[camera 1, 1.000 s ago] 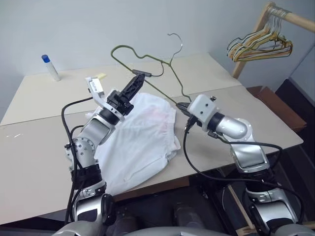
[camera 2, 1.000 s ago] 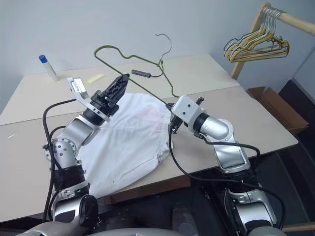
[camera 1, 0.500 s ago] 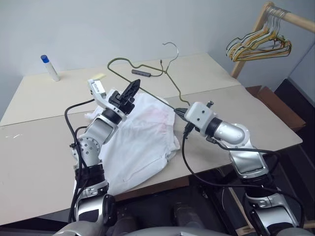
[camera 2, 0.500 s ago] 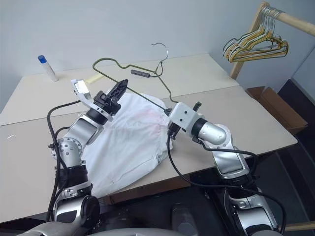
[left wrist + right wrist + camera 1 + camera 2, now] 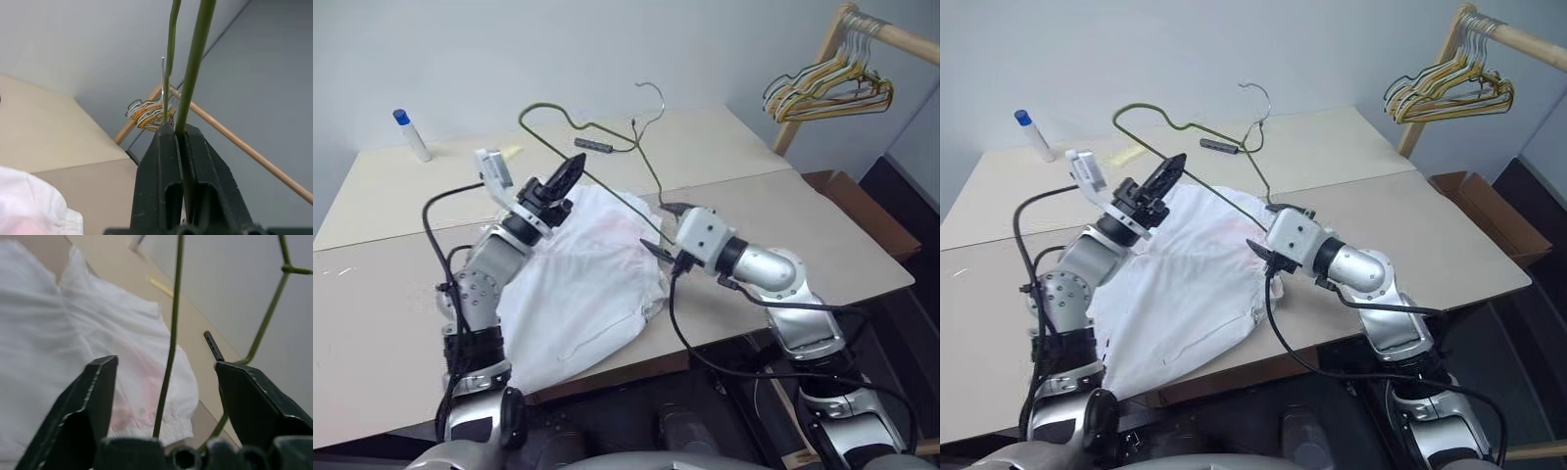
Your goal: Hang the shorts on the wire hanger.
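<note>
The white shorts (image 5: 587, 279) lie spread on the table with a pinkish blotch near the middle. Above them tilts the olive wire hanger (image 5: 548, 105), its silvery hook (image 5: 653, 91) pointing up. My left gripper (image 5: 573, 166) is shut on the hanger's long bottom wire, and in the left wrist view the wire (image 5: 195, 58) runs out from between the closed fingers (image 5: 161, 147). My right gripper (image 5: 658, 228) stands open at the shorts' right edge. In the right wrist view the hanger's wire (image 5: 174, 308) passes untouched between its spread fingers (image 5: 100, 382), with the shorts (image 5: 58, 333) behind.
A wooden rack (image 5: 808, 93) at the back right carries bunched yellow and dark hangers (image 5: 832, 93). A white bottle with a blue cap (image 5: 411, 132) stands at the back left. A small dark object (image 5: 592, 144) lies on the beige table (image 5: 382, 284). A cardboard box (image 5: 857, 206) sits right of the table.
My left gripper closed on the hanger's wire and carried it slightly left. My right gripper, shut on the wire before, has opened and let it go.
</note>
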`<state>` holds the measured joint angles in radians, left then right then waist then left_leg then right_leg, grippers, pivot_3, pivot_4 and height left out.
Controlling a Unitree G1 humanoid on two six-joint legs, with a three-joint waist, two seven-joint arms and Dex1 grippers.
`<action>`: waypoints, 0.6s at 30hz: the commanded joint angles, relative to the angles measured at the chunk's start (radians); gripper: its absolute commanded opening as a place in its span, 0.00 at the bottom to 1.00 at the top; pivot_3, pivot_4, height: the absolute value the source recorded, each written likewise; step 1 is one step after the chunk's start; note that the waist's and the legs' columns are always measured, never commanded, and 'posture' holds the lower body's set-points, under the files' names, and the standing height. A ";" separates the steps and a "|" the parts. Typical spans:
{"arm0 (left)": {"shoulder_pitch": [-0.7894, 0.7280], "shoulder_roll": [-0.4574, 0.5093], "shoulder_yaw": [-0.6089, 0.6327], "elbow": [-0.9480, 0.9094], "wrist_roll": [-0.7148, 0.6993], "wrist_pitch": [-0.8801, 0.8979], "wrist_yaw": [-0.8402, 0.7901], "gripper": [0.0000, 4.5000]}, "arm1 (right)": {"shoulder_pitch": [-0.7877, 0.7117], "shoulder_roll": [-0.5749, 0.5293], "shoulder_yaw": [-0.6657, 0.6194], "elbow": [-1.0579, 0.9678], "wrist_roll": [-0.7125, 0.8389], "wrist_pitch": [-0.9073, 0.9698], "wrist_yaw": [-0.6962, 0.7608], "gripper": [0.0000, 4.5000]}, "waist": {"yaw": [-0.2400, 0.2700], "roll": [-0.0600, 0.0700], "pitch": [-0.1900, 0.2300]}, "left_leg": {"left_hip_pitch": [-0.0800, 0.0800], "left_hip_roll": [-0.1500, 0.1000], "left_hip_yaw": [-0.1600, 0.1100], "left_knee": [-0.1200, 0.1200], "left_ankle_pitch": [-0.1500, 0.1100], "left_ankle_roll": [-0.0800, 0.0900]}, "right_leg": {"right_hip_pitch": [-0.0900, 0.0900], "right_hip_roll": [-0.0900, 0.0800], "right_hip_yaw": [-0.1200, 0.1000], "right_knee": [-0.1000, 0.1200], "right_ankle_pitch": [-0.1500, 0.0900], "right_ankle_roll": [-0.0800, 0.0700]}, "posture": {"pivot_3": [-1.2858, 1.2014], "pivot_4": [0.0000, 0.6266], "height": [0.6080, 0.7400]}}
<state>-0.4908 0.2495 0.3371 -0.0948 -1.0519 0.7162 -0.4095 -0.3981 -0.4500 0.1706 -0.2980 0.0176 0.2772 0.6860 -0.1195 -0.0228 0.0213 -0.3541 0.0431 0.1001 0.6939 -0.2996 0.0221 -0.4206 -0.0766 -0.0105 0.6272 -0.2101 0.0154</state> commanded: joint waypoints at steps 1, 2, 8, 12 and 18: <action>-0.035 0.098 0.021 0.015 0.016 -0.034 -0.143 0.00 | -0.017 -0.077 -0.133 -0.062 0.222 0.148 0.140 0.93 | 0.003 0.000 0.000 | 0.000 0.000 0.000 0.000 0.000 0.000 | 0.000 0.000 0.000 0.000 0.000 0.000 | 0.49 0.00 1.00; -0.036 0.143 0.017 0.029 0.031 -0.039 -0.201 0.00 | -0.027 -0.117 -0.167 -0.060 0.314 0.235 0.203 0.93 | 0.005 -0.001 0.000 | 0.000 0.000 0.000 0.000 0.000 0.001 | 0.001 0.000 0.000 -0.001 0.000 0.000 | 0.49 0.00 1.00; -0.020 0.329 0.102 0.103 -0.115 0.045 -0.563 0.00 | -0.137 -0.280 -0.210 0.110 0.664 0.620 0.481 0.93 | 0.010 -0.002 0.002 | 0.000 0.001 0.001 0.000 -0.001 0.002 | -0.001 0.000 -0.001 -0.001 0.000 0.000 | 0.49 0.00 1.00; -0.017 0.407 0.126 0.159 -0.154 0.085 -0.747 0.00 | -0.215 -0.286 -0.130 0.217 0.704 0.712 0.579 0.93 | 0.014 -0.002 0.002 | 0.000 0.002 0.001 -0.001 -0.001 0.002 | -0.001 0.001 -0.001 -0.001 -0.001 -0.001 | 0.49 0.00 1.00; -0.035 0.403 0.131 0.183 -0.140 0.078 -0.777 0.00 | -0.321 -0.189 -0.024 0.272 0.674 0.746 0.541 0.93 | 0.025 -0.002 0.002 | -0.001 0.002 0.001 0.000 -0.001 0.002 | -0.001 0.000 -0.001 -0.001 0.000 0.000 | 0.50 0.00 1.00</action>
<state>-0.4967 0.6508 0.4552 0.0963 -1.1832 0.8067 -1.1751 -0.6847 -0.6481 0.1499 -0.0219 0.6854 1.0104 1.2342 -0.0948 -0.0245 0.0230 -0.3549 0.0447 0.1012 0.6937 -0.3007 0.0238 -0.4223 -0.0762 -0.0116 0.6265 -0.2105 0.0152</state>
